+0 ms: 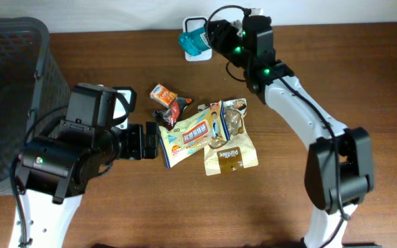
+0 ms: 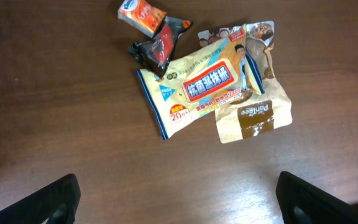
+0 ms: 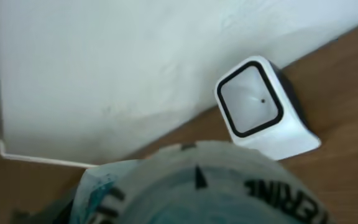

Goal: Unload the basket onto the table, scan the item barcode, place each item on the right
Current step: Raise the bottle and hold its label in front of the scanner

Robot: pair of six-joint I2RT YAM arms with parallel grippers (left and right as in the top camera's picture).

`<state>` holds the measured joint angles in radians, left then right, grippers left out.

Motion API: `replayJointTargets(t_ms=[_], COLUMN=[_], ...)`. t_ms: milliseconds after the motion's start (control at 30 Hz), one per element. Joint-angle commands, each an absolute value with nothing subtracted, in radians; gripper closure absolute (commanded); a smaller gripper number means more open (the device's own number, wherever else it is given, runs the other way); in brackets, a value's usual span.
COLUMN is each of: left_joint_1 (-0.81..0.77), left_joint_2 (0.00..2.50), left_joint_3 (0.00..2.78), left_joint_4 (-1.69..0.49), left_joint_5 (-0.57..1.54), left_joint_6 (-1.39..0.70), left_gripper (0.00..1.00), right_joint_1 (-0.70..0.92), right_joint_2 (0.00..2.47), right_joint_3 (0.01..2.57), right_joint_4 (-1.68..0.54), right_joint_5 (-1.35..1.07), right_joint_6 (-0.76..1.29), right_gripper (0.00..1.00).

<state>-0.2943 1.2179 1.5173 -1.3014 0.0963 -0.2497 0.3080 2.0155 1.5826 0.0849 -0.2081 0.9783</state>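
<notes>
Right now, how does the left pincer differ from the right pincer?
The left pincer is wide open and empty; the right pincer grips a teal packet. The left one points at the snack pile mid-table; the right one is at the white scanner. Both are above the table.

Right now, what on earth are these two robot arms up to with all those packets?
The right gripper holds a teal plastic packet in front of a small white box scanner at the far edge of the brown wooden table, apparently to read its barcode. The left gripper hangs open beside a pile of colourful snack packets, touching none of them. A dark mesh basket stands at the left.
</notes>
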Motion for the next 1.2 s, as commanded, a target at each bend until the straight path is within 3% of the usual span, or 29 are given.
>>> replayJointTargets(t_ms=[0,300,700,1167], left_joint_1=[-0.292,-0.292,-0.292,-0.292], left_joint_2=[1.216,1.216,1.216,1.216], left_joint_3=[1.523,1.523,1.523,1.523], left_joint_4=[-1.303,-1.303,-1.303,-1.303], left_joint_5=[0.089,0.089,0.089,0.089], left_joint_6=[-0.237,-0.237,-0.237,-0.237], left_gripper=[0.01,0.01,0.01,0.01], right_joint_1=[0.308,0.324,0.37,0.332], right_joint_2=[2.082,2.217,2.231,2.27], right_joint_3=[1.618,1.619,1.655,1.655], right_joint_4=[0.179,0.36,0.378,0.329], right_joint_5=[-0.214,-0.229,-0.236,-0.125], right_joint_6=[1.253,1.606,1.772,1.801], right_gripper=[0.47,0.45,0.46,0.46])
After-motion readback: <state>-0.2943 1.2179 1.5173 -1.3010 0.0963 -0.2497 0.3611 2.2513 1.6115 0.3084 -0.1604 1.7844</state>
